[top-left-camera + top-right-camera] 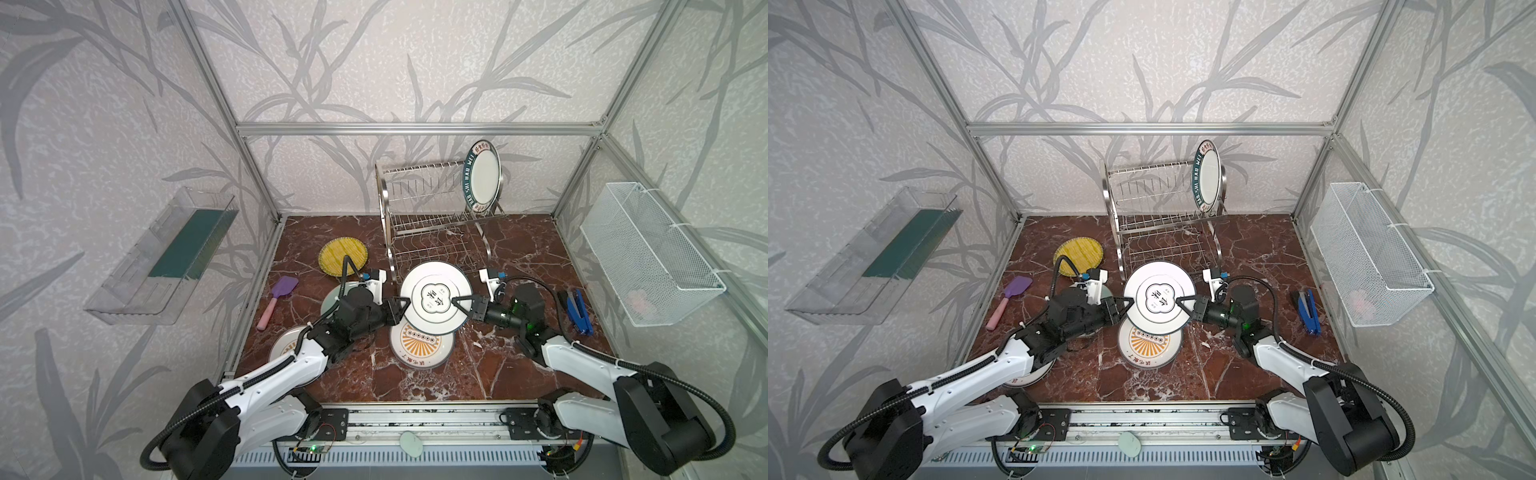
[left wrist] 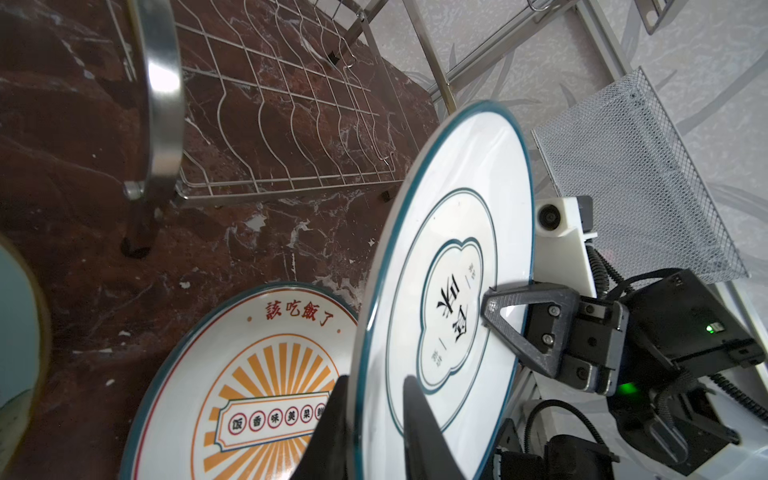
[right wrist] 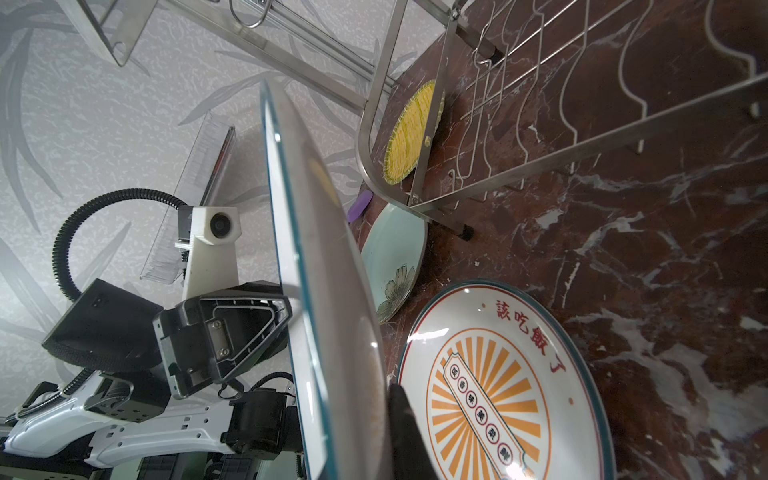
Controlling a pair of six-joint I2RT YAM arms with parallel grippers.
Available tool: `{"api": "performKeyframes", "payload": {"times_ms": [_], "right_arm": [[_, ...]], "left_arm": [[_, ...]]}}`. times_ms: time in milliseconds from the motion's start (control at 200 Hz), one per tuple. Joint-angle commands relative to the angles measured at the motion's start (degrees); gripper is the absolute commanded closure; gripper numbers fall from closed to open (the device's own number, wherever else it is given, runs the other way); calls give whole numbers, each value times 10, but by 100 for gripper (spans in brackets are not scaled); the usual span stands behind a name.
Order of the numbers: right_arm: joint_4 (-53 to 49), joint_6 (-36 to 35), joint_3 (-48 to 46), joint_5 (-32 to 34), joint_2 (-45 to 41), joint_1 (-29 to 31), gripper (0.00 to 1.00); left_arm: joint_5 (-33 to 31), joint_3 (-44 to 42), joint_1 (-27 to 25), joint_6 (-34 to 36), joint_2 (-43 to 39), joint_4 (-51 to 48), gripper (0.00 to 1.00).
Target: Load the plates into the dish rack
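Sunburst plate (image 1: 419,349) waits flat on the marble table (image 1: 519,257); just above, an apparent handover: right gripper (image 1: 455,301) clamps the dark-marked plate (image 1: 432,286) by its rim, left gripper (image 1: 402,309) jaws apart astride the opposite edge. Beyond, the dish rack (image 1: 384,199) holds one green-rimmed plate (image 1: 484,176) upright at its upper shelf's right end, lower tier bare.

Soft, even light fills both top views, leaving only faint shadows on the glossy bench (image 1: 498,374), and the wide lens bows the posts of the metal frame (image 1: 415,128) toward the edges. In the left wrist view a white glare burns on the curved leg of the dish rack (image 2: 160,83). In the right wrist view the raised white plate (image 3: 340,332) is blurred close to the lens, while the bench behind it is sharp.
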Motion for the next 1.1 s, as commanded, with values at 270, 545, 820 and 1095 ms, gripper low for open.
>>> {"api": "performKeyframes", "payload": {"times_ms": [270, 545, 820, 1095], "right_arm": [[-31, -23, 6, 28, -34, 3, 100], [-47, -29, 5, 35, -52, 3, 100], [-58, -31, 0, 53, -74, 4, 100], [-117, -54, 6, 74, -111, 3, 100]], "left_arm": [[11, 15, -4, 9, -18, 23, 58], [8, 12, -4, 11, -23, 21, 58], [8, 10, -4, 17, -26, 21, 58], [3, 11, -4, 23, -25, 17, 58]]}}
